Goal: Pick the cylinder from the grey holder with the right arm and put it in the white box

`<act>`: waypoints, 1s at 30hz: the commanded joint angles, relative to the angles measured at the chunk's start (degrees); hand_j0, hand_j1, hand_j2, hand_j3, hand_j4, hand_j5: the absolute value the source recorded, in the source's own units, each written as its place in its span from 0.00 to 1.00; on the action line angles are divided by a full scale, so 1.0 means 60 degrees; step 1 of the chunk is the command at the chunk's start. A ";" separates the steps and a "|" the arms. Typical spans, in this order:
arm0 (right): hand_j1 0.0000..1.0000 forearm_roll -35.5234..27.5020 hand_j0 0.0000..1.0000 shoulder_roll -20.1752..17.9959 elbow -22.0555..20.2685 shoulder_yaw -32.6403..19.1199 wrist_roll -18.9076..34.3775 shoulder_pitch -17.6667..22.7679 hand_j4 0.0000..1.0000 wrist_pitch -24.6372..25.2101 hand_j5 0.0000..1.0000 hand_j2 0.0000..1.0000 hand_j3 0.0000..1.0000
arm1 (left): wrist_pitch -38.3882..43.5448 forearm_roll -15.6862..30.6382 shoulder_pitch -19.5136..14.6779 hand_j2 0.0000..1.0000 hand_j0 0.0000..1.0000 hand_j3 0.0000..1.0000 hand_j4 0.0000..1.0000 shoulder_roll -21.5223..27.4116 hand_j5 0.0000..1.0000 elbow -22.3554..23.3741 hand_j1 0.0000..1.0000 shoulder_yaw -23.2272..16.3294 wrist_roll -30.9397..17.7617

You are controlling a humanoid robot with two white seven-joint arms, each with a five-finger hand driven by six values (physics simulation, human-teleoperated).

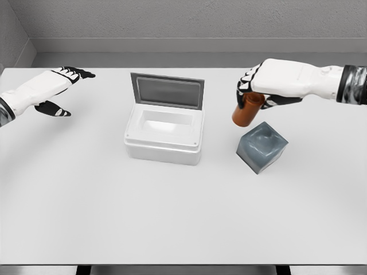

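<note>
right robot hand (250,91) clenched on upper end of orange-brown rigid cylinder (245,112) | probably light, smooth, slip-prone | tilted above grey cube holder (262,146)

setting: simulated lab test bench | evidence: bare white table (172,217); plain grey walls (189,23); flat rendered surfaces
</note>
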 commanded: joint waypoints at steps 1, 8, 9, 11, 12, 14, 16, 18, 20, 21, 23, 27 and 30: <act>0.43 -0.0042 0.43 0.0219 0.0013 -0.0006 -0.0007 0.0000 0.43 0.0026 0.43 0.43 0.43 | 0.0010 0.0063 0.0000 1.00 1.00 1.00 1.00 0.0009 1.00 -0.0002 1.00 0.0010 0.0005; 0.42 -0.0013 0.42 0.0702 0.0115 -0.0006 -0.0007 -0.0073 0.42 0.0041 0.42 0.42 0.42 | 0.0010 0.0063 0.0000 1.00 1.00 1.00 1.00 0.0009 1.00 -0.0002 1.00 0.0010 0.0005; 0.42 0.0031 0.42 0.0732 0.0115 -0.0006 -0.0007 -0.0088 0.42 0.0084 0.42 0.42 0.42 | 0.0010 0.0063 0.0000 1.00 1.00 1.00 1.00 0.0009 1.00 -0.0002 1.00 0.0010 0.0005; 0.42 0.0104 0.42 0.0863 0.0101 -0.0006 -0.0007 -0.0117 0.42 0.0363 0.42 0.42 0.42 | 0.0010 0.0062 -0.0015 1.00 1.00 1.00 1.00 0.0009 1.00 -0.0002 1.00 0.0010 0.0005; 0.42 0.0104 0.42 0.0936 0.0101 -0.0006 -0.0007 -0.0146 0.42 0.0392 0.42 0.42 0.42 | 0.0010 0.0063 -0.0015 1.00 1.00 1.00 1.00 0.0009 1.00 -0.0002 1.00 0.0010 0.0005; 0.42 0.0104 0.42 0.1039 0.0101 0.0008 -0.0007 -0.0161 0.42 0.0436 0.42 0.42 0.42 | 0.0010 0.0063 0.0000 1.00 1.00 1.00 1.00 0.0009 1.00 -0.0002 1.00 0.0010 0.0005; 0.42 0.0104 0.42 0.1127 0.0101 0.0008 -0.0007 -0.0161 0.42 0.0436 0.42 0.42 0.42 | 0.0010 0.0063 0.0000 1.00 1.00 1.00 1.00 0.0009 1.00 -0.0002 1.00 0.0010 0.0005; 0.42 0.0265 0.42 0.1288 0.0115 0.0008 -0.0007 -0.0161 0.42 0.0451 0.42 0.42 0.42 | 0.0010 0.0063 0.0000 1.00 1.00 1.00 1.00 0.0009 1.00 -0.0002 1.00 0.0010 0.0005; 0.42 0.0265 0.42 0.1361 0.0115 0.0008 -0.0007 -0.0161 0.42 0.0451 0.42 0.42 0.42 | 0.0010 0.0063 0.0000 1.00 1.00 1.00 1.00 0.0009 1.00 -0.0002 1.00 0.0010 0.0005; 0.42 0.0280 0.42 0.1464 0.0115 0.0008 -0.0007 -0.0161 0.42 0.0451 0.42 0.42 0.42 | 0.0010 0.0063 0.0000 1.00 1.00 1.00 1.00 0.0009 1.00 -0.0002 1.00 0.0010 0.0005; 0.42 0.0280 0.42 0.1537 0.0130 0.0008 -0.0007 -0.0161 0.42 0.0451 0.42 0.42 0.42 | 0.0010 0.0063 0.0000 1.00 1.00 1.00 1.00 0.0009 1.00 -0.0002 1.00 0.0010 0.0005; 0.43 0.0295 0.43 0.1801 0.0174 0.0067 -0.0007 -0.0234 0.43 0.0611 0.43 0.43 0.43 | 0.0010 0.0048 0.0000 1.00 1.00 1.00 1.00 0.0009 1.00 -0.0002 1.00 0.0010 0.0005; 0.43 0.0353 0.43 0.1918 0.0188 0.0081 -0.0007 -0.0234 0.43 0.0685 0.43 0.43 0.43 | 0.0010 0.0063 0.0000 1.00 1.00 1.00 1.00 0.0009 1.00 -0.0002 1.00 0.0010 0.0005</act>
